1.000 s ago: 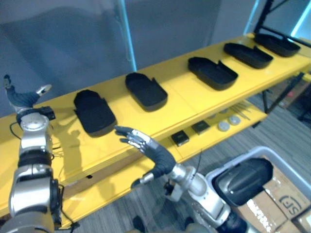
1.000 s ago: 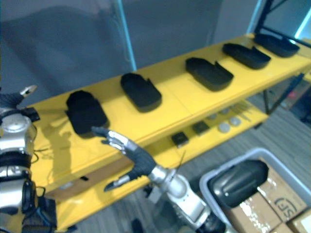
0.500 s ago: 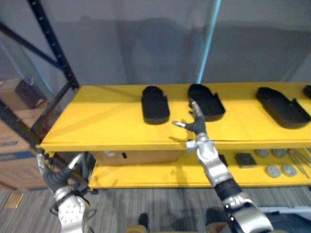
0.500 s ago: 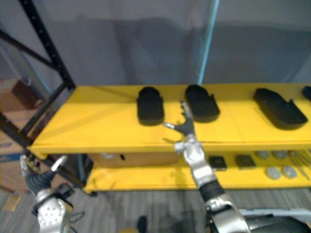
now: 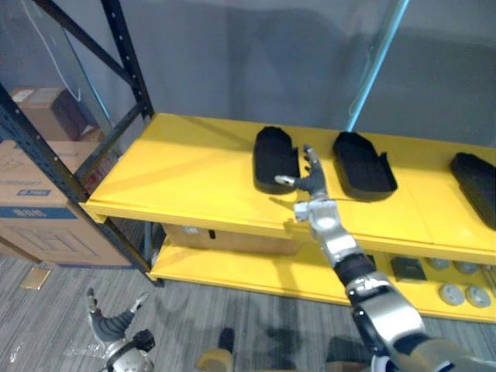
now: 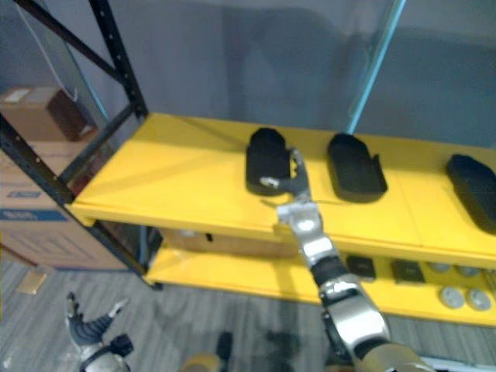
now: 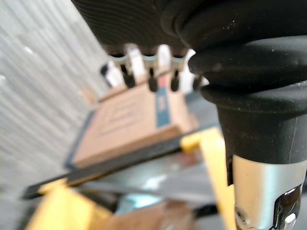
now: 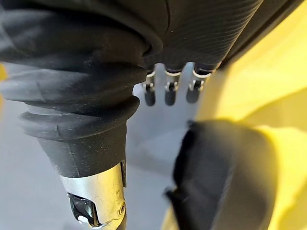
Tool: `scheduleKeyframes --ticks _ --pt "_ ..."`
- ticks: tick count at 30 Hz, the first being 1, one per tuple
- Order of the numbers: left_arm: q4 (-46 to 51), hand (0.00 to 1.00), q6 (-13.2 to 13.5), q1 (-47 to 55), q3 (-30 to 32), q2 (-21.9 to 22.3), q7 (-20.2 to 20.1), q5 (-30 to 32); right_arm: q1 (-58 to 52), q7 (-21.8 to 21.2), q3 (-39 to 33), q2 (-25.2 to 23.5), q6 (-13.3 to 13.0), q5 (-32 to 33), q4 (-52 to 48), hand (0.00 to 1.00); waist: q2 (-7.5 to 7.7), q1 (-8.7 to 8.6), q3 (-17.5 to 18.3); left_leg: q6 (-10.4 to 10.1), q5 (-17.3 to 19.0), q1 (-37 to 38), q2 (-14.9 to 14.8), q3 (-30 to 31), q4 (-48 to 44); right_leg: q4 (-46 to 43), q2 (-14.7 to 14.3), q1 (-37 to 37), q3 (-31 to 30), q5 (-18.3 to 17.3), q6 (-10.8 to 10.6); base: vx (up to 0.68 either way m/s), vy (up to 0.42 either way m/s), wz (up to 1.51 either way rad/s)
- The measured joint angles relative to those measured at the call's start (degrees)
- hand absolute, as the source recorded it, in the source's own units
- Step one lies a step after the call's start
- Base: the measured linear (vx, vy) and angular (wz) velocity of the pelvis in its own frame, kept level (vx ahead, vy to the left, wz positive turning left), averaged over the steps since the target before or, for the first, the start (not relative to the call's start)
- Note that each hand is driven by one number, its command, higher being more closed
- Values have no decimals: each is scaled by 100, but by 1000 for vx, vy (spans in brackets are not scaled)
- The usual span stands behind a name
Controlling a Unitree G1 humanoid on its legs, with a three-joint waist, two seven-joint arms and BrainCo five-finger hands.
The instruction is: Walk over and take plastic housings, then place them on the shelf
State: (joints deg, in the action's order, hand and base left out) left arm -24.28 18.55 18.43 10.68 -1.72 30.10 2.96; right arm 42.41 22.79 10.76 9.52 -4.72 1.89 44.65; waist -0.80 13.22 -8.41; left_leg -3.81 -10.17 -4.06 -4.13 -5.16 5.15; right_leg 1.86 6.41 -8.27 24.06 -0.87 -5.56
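Cardboard boxes (image 5: 35, 225) on grey carpet (image 5: 54, 306)

You face the upper board (image 5: 194, 178) of the shelf, which runs from 10 to 3 o'clock. On it three housings lie in a row: the first housing (image 5: 275, 159) at 12 o'clock, the second housing (image 5: 363, 164) at 1, the third housing (image 5: 477, 178) at 3. Your right hand (image 5: 310, 180) lies between the first two, just beside the first. Beneath, the lower board (image 5: 232, 271) carries small parts (image 5: 451, 293) at 4. Cardboard boxes (image 5: 39, 217) stand on the floor at 9, and your left hand (image 5: 115, 325) hangs at 7.
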Motion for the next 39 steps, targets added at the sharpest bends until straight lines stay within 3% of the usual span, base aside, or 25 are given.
scheduleKeyframes --ticks 3,7,12,16,24,29,32,39 --pt "-358 0 -11 -50 -308 -5 -264 -33 158 547 -460 151 9 -295 125 0 18 -15 -209 20 -23 -49 -23 25 -1 -6 -32 9 47 22 -31 19 -37 4" --pt "-645 0 -36 -68 -584 -5 -581 -46 266 737 -686 276 -21 -357 125 0 -6 -110 -329 31 -32 -60 -14 23 -32 -30 -22 22 60 23 -33 41 -20 3" --pt "-791 0 -15 -528 -921 -14 -849 -394 866 733 -787 552 -181 -714 6 0 -430 -336 -1114 18 -82 -139 -79 -30 -36 -897 97 538 -107 -316 23 -63 4 -11" --pt "-797 0 33 -759 -972 -25 -898 -797 1102 683 -767 676 -520 -718 -338 0 -460 -430 -1535 -26 -125 -319 -93 -85 -35 -1350 193 964 -224 -510 48 -53 -2 -8" --pt "-860 0 22 -758 -1393 -52 -919 -991 1228 442 -368 687 -791 -727 -625 0 -516 -449 -1607 12 -146 -395 -26 -133 -40 -2013 367 1325 -343 -877 50 57 -46 0" --pt "-996 0 14 -769 -1532 -53 -1026 -1200 1250 383 -147 682 -773 -975 -863 0 -594 -469 -1708 22 -133 -348 27 -145 -41 -2362 477 1442 -381 -1106 63 30 -41 0" --pt "-1093 0 27 -766 -1589 -56 -1031 -1223 1251 631 -59 632 -686 -1401 -893 0 -595 -461 -1709 20 -126 -333 45 -119 -41 -2474 520 1479 -375 -1215 74 7 -36 5" --pt "-1126 0 46 -764 -1598 -57 -1030 -1281 1276 1663 -37 633 -528 -2550 -1561 0 -624 -477 -1725 35 -97 -286 70 -122 -41 -2518 556 1452 -381 -1265 63 2 -5 0"
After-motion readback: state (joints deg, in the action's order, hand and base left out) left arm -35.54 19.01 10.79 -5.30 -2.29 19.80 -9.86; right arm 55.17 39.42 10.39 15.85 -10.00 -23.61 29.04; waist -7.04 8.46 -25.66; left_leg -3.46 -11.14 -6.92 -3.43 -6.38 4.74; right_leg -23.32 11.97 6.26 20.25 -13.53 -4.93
